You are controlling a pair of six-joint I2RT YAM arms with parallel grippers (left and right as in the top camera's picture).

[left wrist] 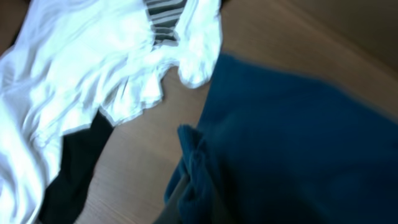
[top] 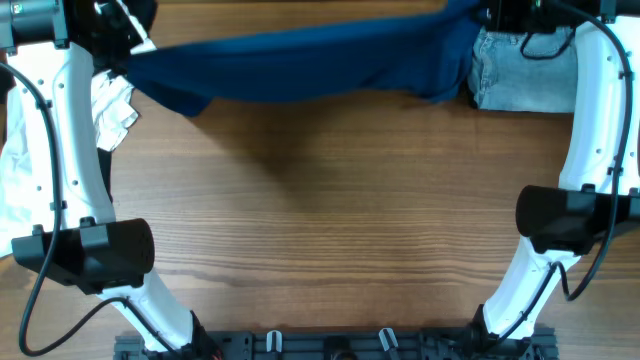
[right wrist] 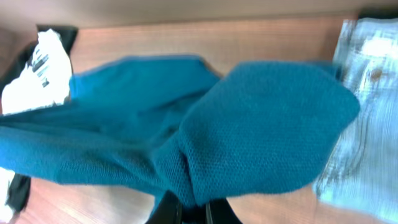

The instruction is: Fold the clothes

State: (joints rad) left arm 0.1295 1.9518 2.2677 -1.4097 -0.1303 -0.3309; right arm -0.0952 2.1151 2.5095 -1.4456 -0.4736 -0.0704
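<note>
Dark-blue knit: the shirt (top: 300, 62), one item. It hung in a sagging band above the wooden table (top: 330, 220). One end lay over the edge of the denim jeans (top: 520, 70), and the other was well apart from the jeans.

Right gripper (right wrist: 191, 210): just beside the jeans, fingers clenched on a bunched fold of the shirt.

Left gripper (top: 124, 50): at the shirt end farthest from the jeans. Its fingers were largely buried in gathered cloth in the wrist view. They were judged clenched on the shirt, going by the bunching and the stretched span.

White top (left wrist: 93, 74), with a striped panel: crumpled, well apart from the jeans, past the shirt's far end. The black piece (left wrist: 71, 180) was partly under it.

Risks, as judged:
- Both holds were on gathered folds rather than clean corners, so the shirt could land twisted and creased.
- A shallow pinch could slip under the hanging weight and drop one end.
- The hem nearest the jeans could catch the denim and drag it along.
- If set down where it hung, the shirt would land partly on the jeans rather than on bare wood.
</note>
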